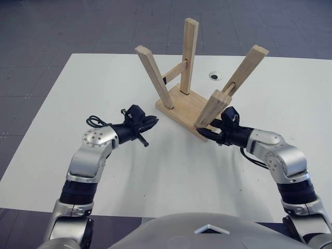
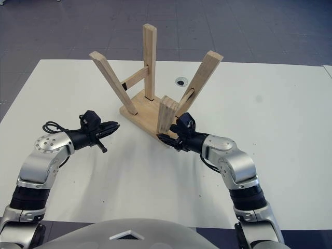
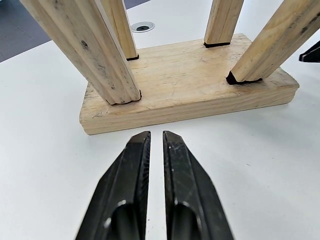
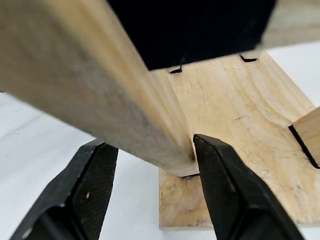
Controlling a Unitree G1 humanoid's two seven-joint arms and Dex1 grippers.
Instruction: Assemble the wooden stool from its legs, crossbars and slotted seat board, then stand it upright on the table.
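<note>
Stool (image 1: 197, 88) stands upside down near the middle of the white surface (image 1: 78, 93). Its seat board (image 1: 184, 106) lies flat, and four legs rise from the slots and splay outward. The left leg (image 1: 154, 77) and the back leg (image 1: 188, 54) are joined by a crossbar (image 1: 175, 71) partway up. The far right leg (image 1: 245, 70) leans out to the right, and the near right leg (image 1: 211, 109) stands at the board's front corner, closest to the robot. Behind the stool, a round cable hole (image 1: 214, 75) is set into the surface, well apart from the board. Grey floor (image 1: 62, 26) runs beyond the far edge. A loop of black cable (image 1: 95, 122) sits at the left wrist.

The near right leg stands directly between the right wrist camera and the rest of the board, hiding much of it. From the left wrist, the left leg rises close in front, and the board's long edge faces the tips.

The left pincer (image 3: 156, 135) hovers low over the surface just beside the board's left edge. Its fingers are almost together, with only a thin slit between them. It holds nothing and touches nothing.

The right pincer (image 4: 150, 142) is spread wide around the base of the near right leg, just above the board's corner. One finger sits on each side of the wood, and both are closing on it.
</note>
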